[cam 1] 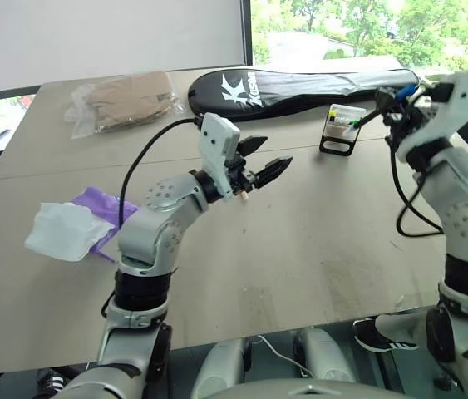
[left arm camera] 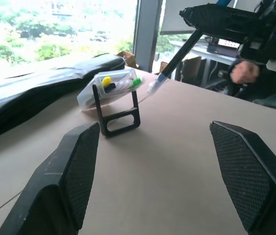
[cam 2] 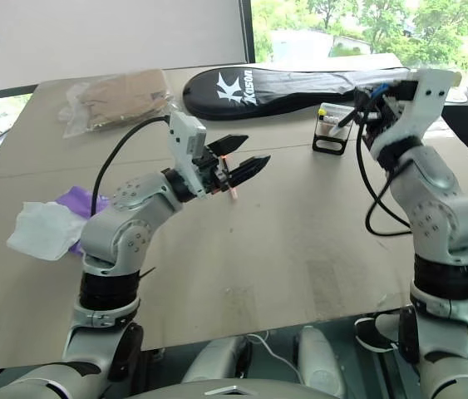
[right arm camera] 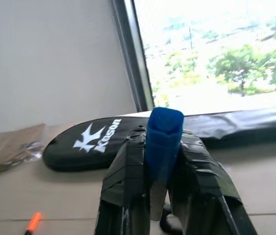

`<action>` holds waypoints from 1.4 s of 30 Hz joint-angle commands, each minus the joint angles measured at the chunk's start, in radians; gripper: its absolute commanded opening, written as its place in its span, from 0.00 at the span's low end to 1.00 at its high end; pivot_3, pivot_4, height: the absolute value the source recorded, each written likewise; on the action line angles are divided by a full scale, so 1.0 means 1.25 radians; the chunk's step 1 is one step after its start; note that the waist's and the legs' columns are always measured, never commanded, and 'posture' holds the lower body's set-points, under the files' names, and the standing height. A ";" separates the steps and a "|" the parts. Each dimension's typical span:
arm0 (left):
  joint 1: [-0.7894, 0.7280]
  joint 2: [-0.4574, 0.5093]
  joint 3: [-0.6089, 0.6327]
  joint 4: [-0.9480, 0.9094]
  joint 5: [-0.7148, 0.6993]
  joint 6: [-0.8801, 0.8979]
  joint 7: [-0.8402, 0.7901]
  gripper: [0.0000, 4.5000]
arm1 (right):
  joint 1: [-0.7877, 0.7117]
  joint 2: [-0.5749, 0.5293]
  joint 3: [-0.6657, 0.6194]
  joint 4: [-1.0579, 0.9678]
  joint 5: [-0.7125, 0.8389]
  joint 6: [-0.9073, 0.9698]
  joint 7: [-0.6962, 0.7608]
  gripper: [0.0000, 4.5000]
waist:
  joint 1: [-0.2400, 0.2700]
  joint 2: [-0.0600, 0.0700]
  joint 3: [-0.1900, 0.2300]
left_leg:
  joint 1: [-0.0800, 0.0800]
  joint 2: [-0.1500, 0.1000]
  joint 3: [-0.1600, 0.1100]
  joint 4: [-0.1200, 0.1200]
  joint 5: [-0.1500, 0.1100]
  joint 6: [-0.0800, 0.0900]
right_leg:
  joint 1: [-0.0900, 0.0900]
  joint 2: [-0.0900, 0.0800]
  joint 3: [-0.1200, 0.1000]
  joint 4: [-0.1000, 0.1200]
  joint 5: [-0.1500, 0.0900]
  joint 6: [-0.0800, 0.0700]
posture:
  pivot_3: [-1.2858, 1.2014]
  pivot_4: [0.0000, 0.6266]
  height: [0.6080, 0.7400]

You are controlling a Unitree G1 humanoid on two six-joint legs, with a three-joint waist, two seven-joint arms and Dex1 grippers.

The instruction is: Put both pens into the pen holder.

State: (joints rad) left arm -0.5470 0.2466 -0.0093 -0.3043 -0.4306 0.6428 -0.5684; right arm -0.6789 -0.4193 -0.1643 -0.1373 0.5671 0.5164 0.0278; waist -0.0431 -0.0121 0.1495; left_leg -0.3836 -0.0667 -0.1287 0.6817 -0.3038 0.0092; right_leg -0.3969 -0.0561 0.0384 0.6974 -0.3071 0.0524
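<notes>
so the right gripper (cam 1: 393, 100) is clamped on the blue pen (left arm camera: 173, 62), jaws pinched tight around the barrel with the blue cap poking up between them in the right wrist view. The pen's long axis runs on a slant: cap end up in the gripper, tip end angling down and toward the robot's left, and that tip sits just beside the pen holder (cam 1: 339, 130), not in it yet as far as I can tell. The holder stands on the table (cam 1: 300, 266) near the long black racket case (cam 1: 300, 87), its clear top tilted with yellow and green bits inside. So the holder lies just left of and below the pen tip, and the right arm is clearly the nearer one; I'd guess the next bit is a short nudge plus lining that slant up with the opening.

The left gripper (cam 1: 260, 160) hangs over the middle of the table, jaws spread wide and empty, pointed across toward the holder but well apart from it.

The orange pen (right arm camera: 33, 223) lies flat on the table; an orange bit shows just under the left gripper in the head views. Its exact heading is hard to call
</notes>
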 commanded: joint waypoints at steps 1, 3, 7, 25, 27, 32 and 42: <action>0.000 -0.009 -0.011 -0.036 0.009 -0.032 0.023 0.82 | -0.053 0.019 0.027 0.072 -0.096 -0.112 0.021 0.01 | -0.001 0.000 0.000 | 0.000 0.000 0.000 0.000 0.000 0.000 | 0.000 0.000 0.000 0.000 0.000 0.000 | 0.52 0.24 1.00; 0.009 -0.011 -0.019 -0.039 0.012 -0.038 0.029 0.82 | -0.077 0.034 0.042 0.122 -0.141 -0.157 0.030 0.01 | -0.001 0.000 0.000 | 0.000 0.001 0.000 -0.001 0.000 0.000 | -0.001 0.001 0.000 0.000 0.000 0.000 | 0.52 0.24 1.00; 0.018 -0.012 -0.021 -0.045 0.016 -0.044 0.044 0.82 | -0.100 0.061 0.055 0.210 -0.200 -0.228 0.052 0.01 | 0.000 0.000 0.000 | 0.000 0.001 0.001 -0.001 0.000 0.000 | -0.001 0.000 0.001 0.000 0.000 0.000 | 0.52 0.24 1.00; -0.004 -0.006 0.027 0.016 0.044 0.056 0.202 0.82 | -0.124 0.063 0.097 0.445 -0.328 -0.490 0.245 0.99 | -0.002 0.000 0.000 | 0.000 0.001 0.002 -0.001 0.000 0.000 | -0.001 0.001 0.002 0.000 0.000 0.000 | 0.52 0.24 1.00; -0.045 -0.031 0.046 0.057 0.098 0.132 0.323 0.82 | -0.034 0.013 0.107 0.270 -0.236 -0.402 0.380 0.99 | 0.004 0.000 0.000 | -0.001 0.000 -0.001 0.000 0.000 0.000 | -0.001 0.000 0.001 0.000 0.000 0.000 | 0.52 0.24 1.00; -0.171 -0.076 0.061 0.143 0.173 0.369 0.482 0.82 | 0.228 -0.226 0.059 -0.134 -0.017 -0.167 0.632 0.99 | 0.021 0.000 0.000 | -0.007 -0.002 -0.006 0.003 0.000 0.000 | -0.002 0.000 -0.004 -0.001 0.000 0.000 | 0.52 0.24 1.00; -0.454 -0.163 0.152 0.690 0.212 0.427 0.570 0.82 | 0.440 -0.381 -0.093 -0.296 0.102 -0.071 0.715 0.99 | 0.024 -0.003 0.002 | -0.005 -0.001 -0.004 0.003 0.000 0.000 | -0.001 -0.001 -0.006 0.000 0.000 0.000 | 0.52 0.24 1.00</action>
State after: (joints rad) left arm -1.0616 0.0476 0.1459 0.4673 -0.1668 1.2105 0.1219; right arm -0.1313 -0.8968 -0.2455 -0.4747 0.7027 0.4339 0.9307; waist -0.0135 -0.0152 0.1515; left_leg -0.3899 -0.0678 -0.1339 0.6855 -0.3038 0.0091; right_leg -0.3982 -0.0575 0.0310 0.6972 -0.3069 0.0528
